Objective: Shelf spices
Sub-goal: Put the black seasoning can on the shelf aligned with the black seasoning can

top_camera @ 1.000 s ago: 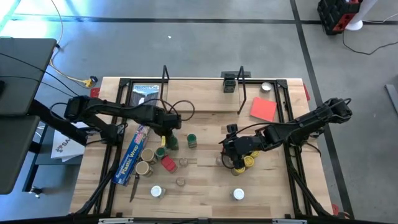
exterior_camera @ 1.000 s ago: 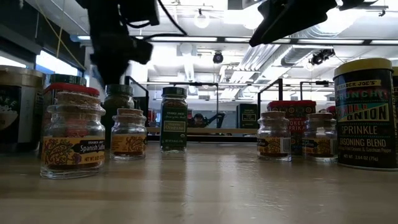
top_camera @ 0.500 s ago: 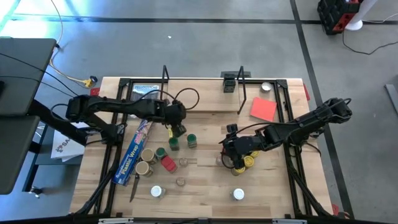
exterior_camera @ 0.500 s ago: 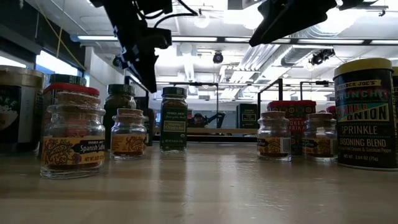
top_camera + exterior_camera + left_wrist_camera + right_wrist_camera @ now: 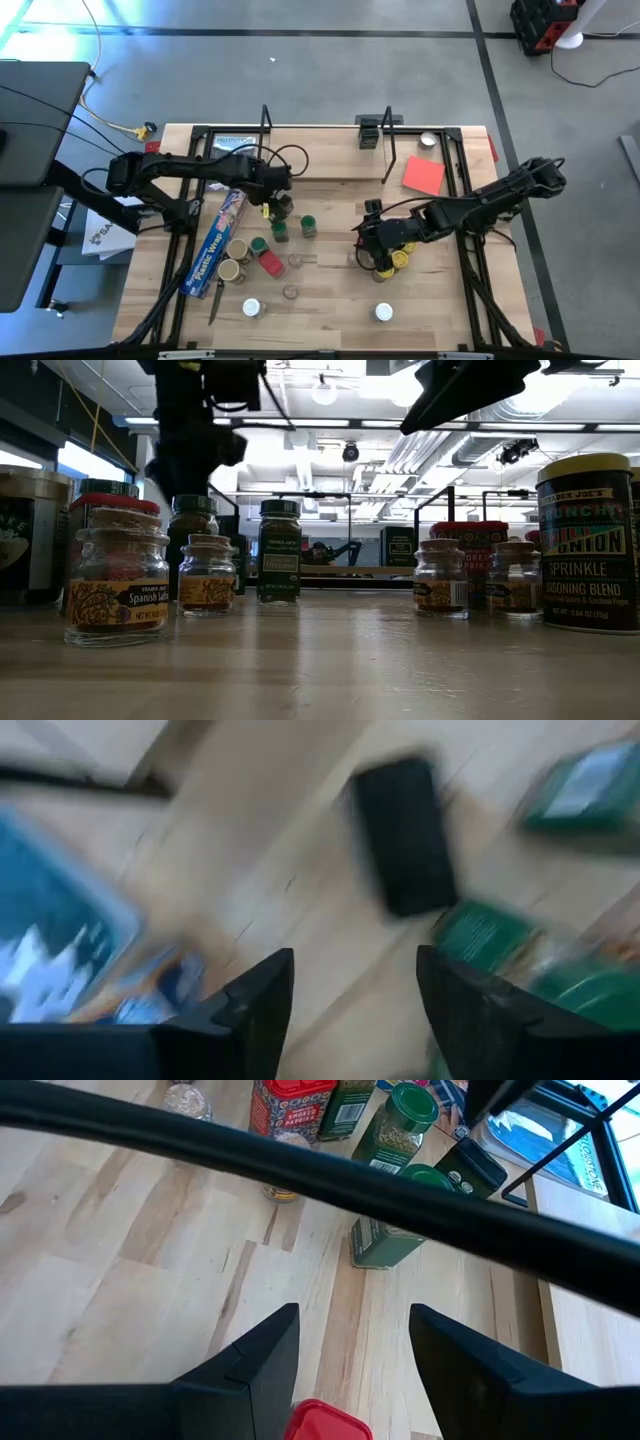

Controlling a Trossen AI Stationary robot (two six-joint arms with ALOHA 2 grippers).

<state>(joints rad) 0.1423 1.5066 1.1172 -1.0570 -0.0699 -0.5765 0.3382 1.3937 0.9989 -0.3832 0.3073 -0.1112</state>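
Note:
Spices stand on the table: green-lidded jars [image 5: 308, 224], a red tin [image 5: 270, 262], tan-lidded jars [image 5: 238, 250], white lids [image 5: 383, 312] and yellow lids [image 5: 402, 260]. The shelf [image 5: 330, 165], a light board with black wire uprights, lies at the far side with a white-lidded jar at its right end. My left gripper [image 5: 277, 200] [image 5: 355, 960] points down, open and holding nothing. It is just above a black-lidded jar [image 5: 405, 835] that stands beside the green ones. My right gripper [image 5: 372, 248] [image 5: 355, 1315] hangs open over the right group. A red tin top [image 5: 325, 1420] shows below it.
A long blue plastic-wrap box [image 5: 215, 245] lies slantwise at the left, with a dark slim tool [image 5: 217, 300] near its front end. A flat red square sheet [image 5: 423, 175] lies at the far right. A black bar [image 5: 400, 1185] crosses the right wrist view.
My left gripper has moved from above the green-lidded jars a little toward the table's far edge and up. It swung aside, came back and rolled about its own axis. In the low view its fingers tapered together half a second ago and now stand wider.

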